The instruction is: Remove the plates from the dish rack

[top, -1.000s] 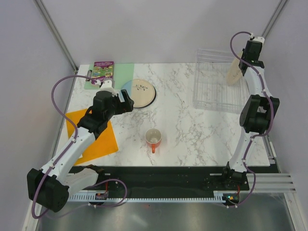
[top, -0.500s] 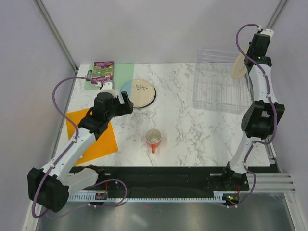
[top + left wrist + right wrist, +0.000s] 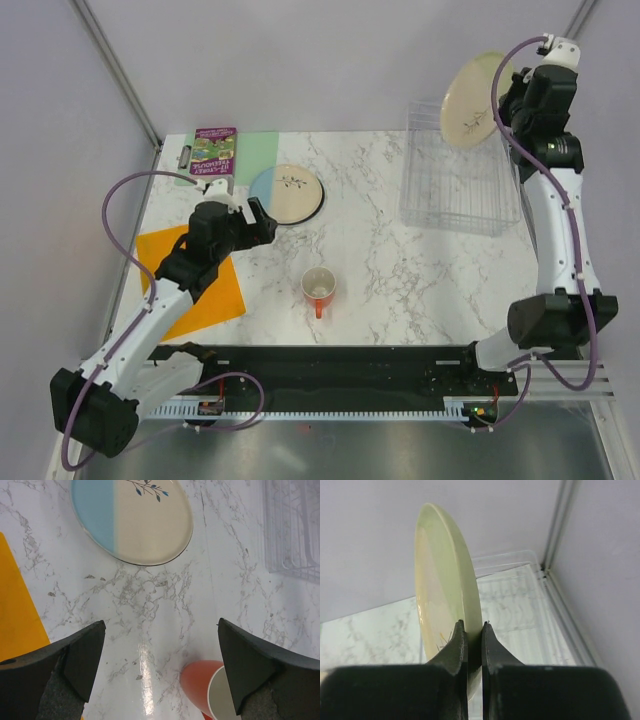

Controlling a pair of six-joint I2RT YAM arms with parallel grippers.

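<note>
My right gripper (image 3: 503, 95) is shut on the rim of a pale yellow-cream plate (image 3: 472, 98) and holds it on edge high above the clear wire dish rack (image 3: 455, 180). In the right wrist view the plate (image 3: 445, 580) stands upright between my fingers (image 3: 457, 645). A cream and blue plate with a small sprig (image 3: 286, 192) lies flat on the table at the back left; it also shows in the left wrist view (image 3: 132, 520). My left gripper (image 3: 262, 219) is open and empty beside that plate. No plate shows inside the rack.
An orange-red mug (image 3: 318, 289) stands at the table's middle front, and shows in the left wrist view (image 3: 210, 687). An orange mat (image 3: 200, 285) lies under my left arm. A green mat (image 3: 255, 150) with a purple book (image 3: 214, 150) sits at the back left.
My right arm has lifted the pale plate up out of the rack and turned it so its face shows. My left gripper has drawn back slightly from the sprig plate.
</note>
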